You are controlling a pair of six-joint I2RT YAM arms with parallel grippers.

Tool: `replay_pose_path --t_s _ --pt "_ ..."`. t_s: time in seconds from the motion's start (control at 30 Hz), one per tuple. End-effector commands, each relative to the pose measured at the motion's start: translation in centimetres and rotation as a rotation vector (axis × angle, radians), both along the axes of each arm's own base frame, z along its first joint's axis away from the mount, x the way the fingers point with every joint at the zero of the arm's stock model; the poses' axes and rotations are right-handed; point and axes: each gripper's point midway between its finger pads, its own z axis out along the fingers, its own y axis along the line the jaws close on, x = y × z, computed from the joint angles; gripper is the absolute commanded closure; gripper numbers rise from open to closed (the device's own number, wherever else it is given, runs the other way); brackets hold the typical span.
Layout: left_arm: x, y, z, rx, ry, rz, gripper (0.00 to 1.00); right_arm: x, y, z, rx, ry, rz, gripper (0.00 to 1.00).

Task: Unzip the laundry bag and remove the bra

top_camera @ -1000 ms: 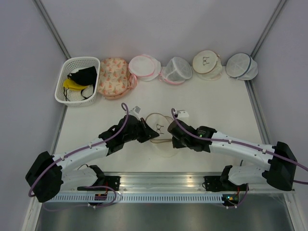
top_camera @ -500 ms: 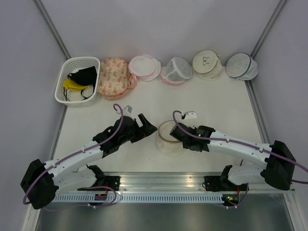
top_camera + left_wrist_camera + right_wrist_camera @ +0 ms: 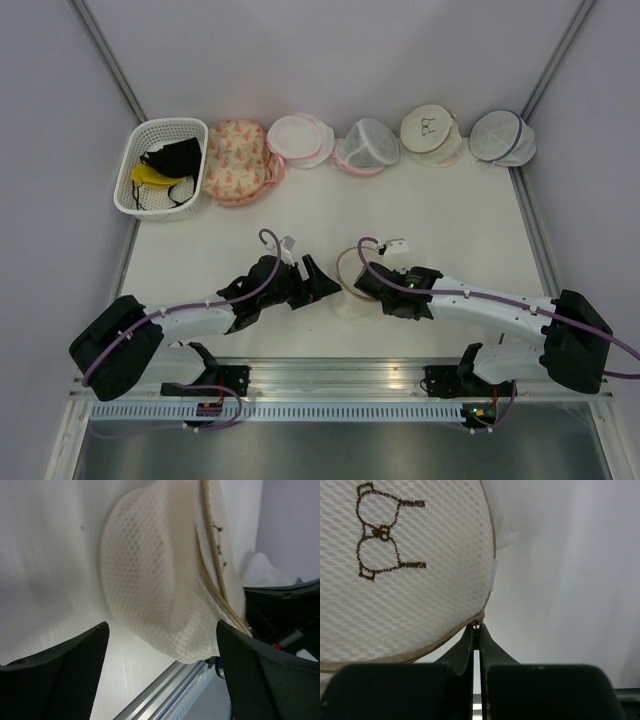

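Observation:
The laundry bag [image 3: 354, 300] stands tipped on its edge between my two grippers, a cream mesh dome [image 3: 150, 590] with tan zip trim [image 3: 395, 657]. Its flat face carries a dark bra-shaped mark [image 3: 382, 532]. My right gripper [image 3: 479, 629] is shut on the small zip pull at the trim, right of the bag in the top view [image 3: 364, 284]. My left gripper [image 3: 327, 283] stands open just left of the bag. The dome's lower edge hangs ahead of its wide-apart fingers [image 3: 55, 675], and nothing is gripped. The bra is hidden.
A white basket [image 3: 128, 170] with black and yellow bras stands at the back left. Along the back wall lie a patterned pink pouch [image 3: 235, 160], two pink-trimmed pouches [image 3: 300, 140], another tan-trimmed one [image 3: 430, 132] and a blue-trimmed one [image 3: 502, 137]. A metal rail [image 3: 330, 375] runs along the near edge.
My left gripper let go of the bag, opened wide, and has come back low beside it. The bag has tipped up on edge, still held by the right gripper.

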Motion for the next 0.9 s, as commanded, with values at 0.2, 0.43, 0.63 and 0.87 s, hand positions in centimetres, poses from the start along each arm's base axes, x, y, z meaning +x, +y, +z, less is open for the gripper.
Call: replay_pose_path --t_s 0.2,0.43,0.63,0.87 --pt "0.7 -1.5 1.5 -0.080 -0.004 0.004 0.21 -0.2 -0.1 -2.2 -0.028 0.022 -0.004 0.99" --pt "1.1 -2.5 -0.8 -0.024 0.050 -0.023 0.30 -0.2 0.4 -3.6 -0.028 0.046 0.006 1.00" --pt "1.9 -4.7 -0.2 -0.065 0.033 -0.068 0.70 -0.3 1.6 -4.1 0.022 0.054 0.030 0.99" --pt "2.0 -4.0 0.3 -0.036 -0.006 -0.059 0.98 0.0 0.6 -1.6 0.024 0.010 -0.012 0.52"
